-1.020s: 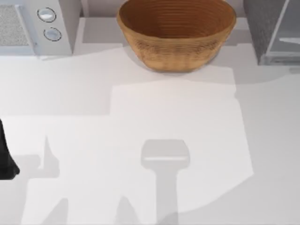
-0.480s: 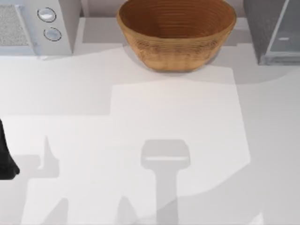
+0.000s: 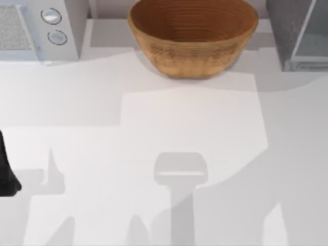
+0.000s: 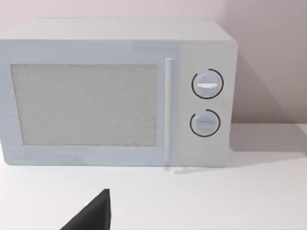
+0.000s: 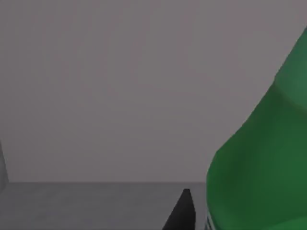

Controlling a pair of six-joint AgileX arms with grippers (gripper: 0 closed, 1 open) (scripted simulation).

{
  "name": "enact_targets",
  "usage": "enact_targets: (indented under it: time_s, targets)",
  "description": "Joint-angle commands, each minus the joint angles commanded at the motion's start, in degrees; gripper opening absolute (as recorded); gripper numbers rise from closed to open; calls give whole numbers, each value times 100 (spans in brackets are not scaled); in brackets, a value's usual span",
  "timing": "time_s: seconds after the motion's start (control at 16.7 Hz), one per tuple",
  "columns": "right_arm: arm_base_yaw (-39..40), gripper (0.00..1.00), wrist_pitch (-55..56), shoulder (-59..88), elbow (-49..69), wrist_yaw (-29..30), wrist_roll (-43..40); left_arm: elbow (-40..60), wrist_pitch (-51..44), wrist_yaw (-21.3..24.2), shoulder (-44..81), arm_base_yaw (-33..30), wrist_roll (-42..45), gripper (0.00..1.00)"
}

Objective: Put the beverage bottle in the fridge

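While the bottle hangs close in the right wrist view, right gripper: dark tip just beside the bottle; whether it is clamped or released, cannot tell.
Beverage bottle: green body, tilted, near the wrist camera; base cut off at the edge, so resting or carried is unclear.
Backdrop behind bottle: flat dark-grey wall meeting a grey floor strip; judged to be the fridge interior or its side, not certain.
Fridge: far right corner of the table, pale glassy panel facing the table.
Basket: far middle, close beside the fridge.
Left gripper: parked at the table's left edge, facing the white microwave; grip state cannot tell.
Step in hand: likely placing, bottle at or inside the fridge.
Next move calls for: base set flat on the grey floor, bottle upright, then let go and back straight out without clipping it.
Risk: tilt may tip the bottle on release.
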Motion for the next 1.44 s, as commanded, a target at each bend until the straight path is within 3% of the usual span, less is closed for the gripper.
enact_targets:
  time_s: [0.3,1.08,1.44]
  targets:
    - [5,1,-31,17,46,9,-3,0,0,0,0,0,0,100]
    - [5,98,-31,17,46,9,-3,0,0,0,0,0,0,100]
    - [5,100,-31,17,46,9,-3,0,0,0,0,0,0,100]
